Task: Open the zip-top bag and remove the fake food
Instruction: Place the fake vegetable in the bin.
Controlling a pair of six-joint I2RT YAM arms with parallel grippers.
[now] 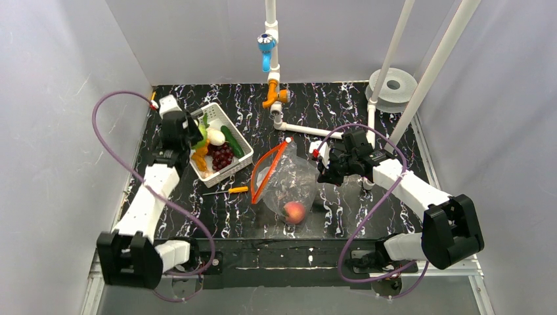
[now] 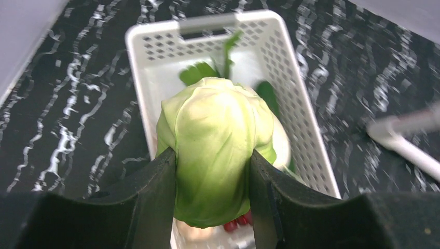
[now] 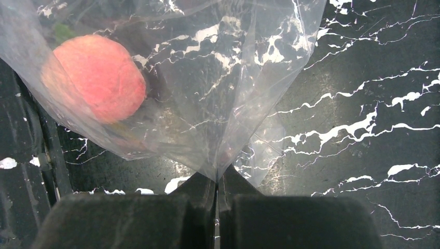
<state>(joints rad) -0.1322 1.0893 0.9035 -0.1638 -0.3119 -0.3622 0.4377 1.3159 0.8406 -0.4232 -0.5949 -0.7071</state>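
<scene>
Grasping a green round vegetable [image 2: 215,140], the left fingers [image 2: 155,197] press its two sides and hold it over the white slotted basket [image 2: 306,119]. Basket contents, top view — dark red grape bunch [image 1: 221,156], dark green cucumber [image 1: 231,141], white egg-shaped piece [image 1: 216,137]. The basket sits toward 10 o'clock on the black marbled bench [image 1: 217,220].

Right fingers [image 3: 197,199]: clenched on a fold of the clear zip-top bag [image 3: 223,78], film pinched between them. The bag lies near bench centre, with the orange-red zip strip [image 1: 266,172] along its 9 o'clock edge and its mouth parted. Pink-red peach [image 1: 295,211] — inside, at the bag's 6 o'clock end. Orange-handled tool [image 1: 226,191] on the bench at 9 o'clock of the bag, just apart.
</scene>
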